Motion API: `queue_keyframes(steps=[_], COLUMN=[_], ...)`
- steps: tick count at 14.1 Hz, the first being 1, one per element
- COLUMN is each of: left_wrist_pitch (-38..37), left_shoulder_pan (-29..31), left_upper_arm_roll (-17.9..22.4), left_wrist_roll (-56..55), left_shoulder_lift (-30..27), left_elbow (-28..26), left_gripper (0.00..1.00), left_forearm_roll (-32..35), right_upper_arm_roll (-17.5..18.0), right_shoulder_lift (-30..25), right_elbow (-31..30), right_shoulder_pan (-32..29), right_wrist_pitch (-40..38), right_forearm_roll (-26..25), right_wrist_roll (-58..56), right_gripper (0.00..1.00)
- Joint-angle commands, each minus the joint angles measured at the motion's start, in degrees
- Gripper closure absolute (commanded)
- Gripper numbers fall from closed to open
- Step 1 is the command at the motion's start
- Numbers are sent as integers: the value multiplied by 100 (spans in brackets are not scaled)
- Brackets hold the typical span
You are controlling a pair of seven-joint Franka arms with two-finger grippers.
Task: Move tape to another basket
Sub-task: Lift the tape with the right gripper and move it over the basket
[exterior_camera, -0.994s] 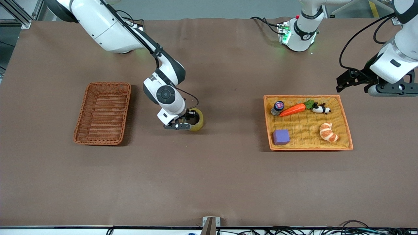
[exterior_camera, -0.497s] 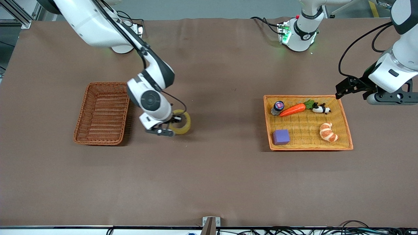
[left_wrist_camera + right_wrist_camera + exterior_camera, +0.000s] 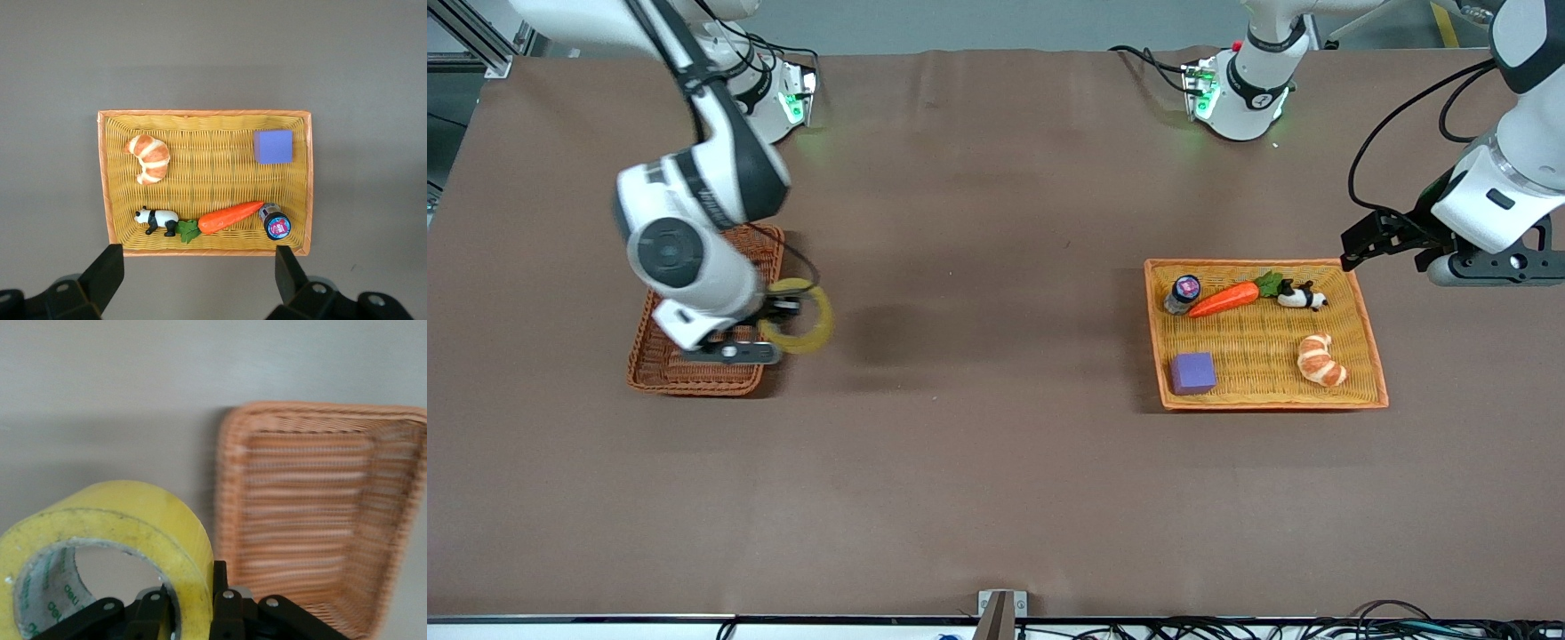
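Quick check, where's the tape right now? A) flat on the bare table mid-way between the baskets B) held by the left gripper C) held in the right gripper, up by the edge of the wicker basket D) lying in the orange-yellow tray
C: the right gripper is shut on the tape, carried in the air over the edge of the basket that faces the tray.

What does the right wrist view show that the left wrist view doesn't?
Only the right wrist view: the tape, gripped through its core by the right gripper, beside the reddish-brown basket.
Only the left wrist view: the orange-yellow tray holding a croissant, purple block, carrot, panda and small bottle, under the open left gripper.
Both: brown tabletop.
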Motion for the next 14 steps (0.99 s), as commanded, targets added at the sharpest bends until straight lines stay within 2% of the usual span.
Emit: queue_keyframes(steps=[1,5,7,11,13,14], left_wrist_pitch=[-38,-30,-30,-30,-30,-30], left_shoulder_pan=[0,-9,-9,-9,0,0], left_upper_arm_roll=[-2,-11,-2,-2,7,16], left_wrist_roll=[-100,-100,-100,-100,-92,-100], left_shoulder_lift=[40,84,84,84,84,93], left_elbow=[73,100,109,109,117,126], left_gripper=[0,0,0,0,0,0], left_forearm_roll=[101,181,189,250,321,321], right_upper_arm_roll=[-707,-1430,-1563,-1765,-1783,-1783], right_shoulder_lift=[-585,-647,-586,-209,-94,-76], right_elbow=[-1025,-1958,-2231,-2320,-2320,-2320], right_shoulder_pan=[-24,-24,-32,-41,-41,-24], right_wrist_pitch=[573,1575,2042,2561,2668,2668], right_forearm_roll=[-43,-43,-43,-43,-52,-43], right_wrist_roll=[-1033,-1844,-2003,-2048,-2101,-2101], right_gripper=[100,100,100,98,93,80])
